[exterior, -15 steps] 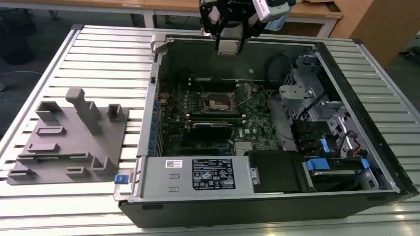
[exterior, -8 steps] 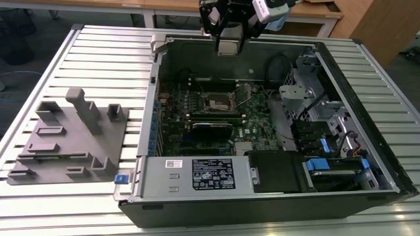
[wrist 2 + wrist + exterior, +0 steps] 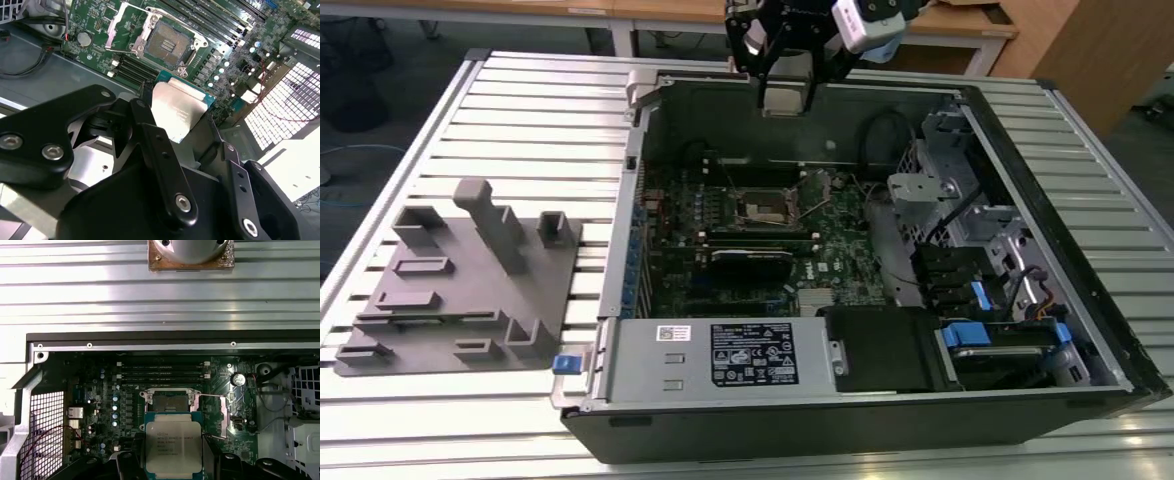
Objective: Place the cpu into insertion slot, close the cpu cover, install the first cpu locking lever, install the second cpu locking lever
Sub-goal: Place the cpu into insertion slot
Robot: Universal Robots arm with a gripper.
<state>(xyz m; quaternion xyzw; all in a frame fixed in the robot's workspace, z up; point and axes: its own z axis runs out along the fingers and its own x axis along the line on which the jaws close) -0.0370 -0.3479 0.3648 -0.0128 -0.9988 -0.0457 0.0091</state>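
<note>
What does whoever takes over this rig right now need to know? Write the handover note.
Gripper: shut on the cpu, held above the open computer case and its circuit board.
Insertion slot: empty, contacts showing.
Cpu cover: appears swung open beside the slot.
Done: cpu is in the grip.
Left: the last steps of the task; cpu not yet seated, cover not yet closed.

Dull silver metal tops the cpu, the pincer is matt black, the table ribbed bare metal.
</note>
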